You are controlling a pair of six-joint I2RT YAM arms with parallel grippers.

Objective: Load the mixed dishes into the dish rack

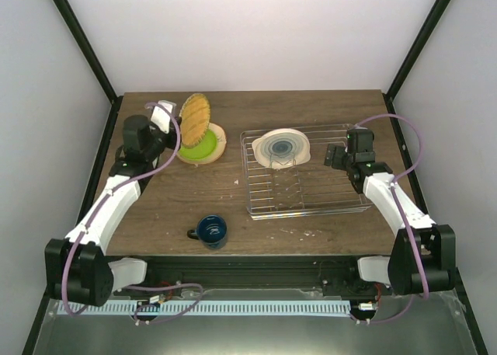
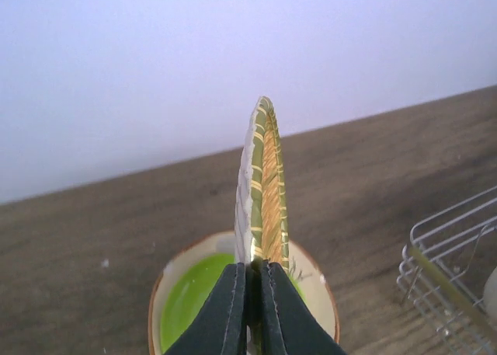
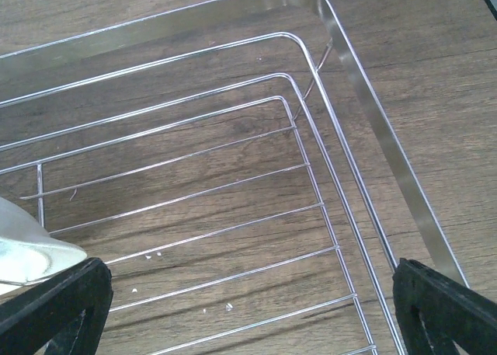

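Note:
My left gripper [image 1: 167,126] is shut on the rim of the yellow-orange plate [image 1: 196,118] and holds it on edge, above the lime green plate [image 1: 200,147] lying flat at the back left. In the left wrist view the fingertips [image 2: 233,293] pinch the upright plate [image 2: 265,192] over the lime green plate [image 2: 190,301]. The dish rack [image 1: 311,203] stands right of centre with the cream plate with teal rings [image 1: 283,147] leaning in its back left. My right gripper [image 1: 335,154] is open and empty over the rack's right part [image 3: 365,83]. The dark blue mug [image 1: 211,229] stands near the front. No bowl shows.
The rack's corner [image 2: 450,254] shows right of the held plate. The cream plate's edge [image 3: 27,250] is just left of my right gripper. Small white crumbs lie on the wood under the rack wires. Dark frame posts rise at both back corners of the table.

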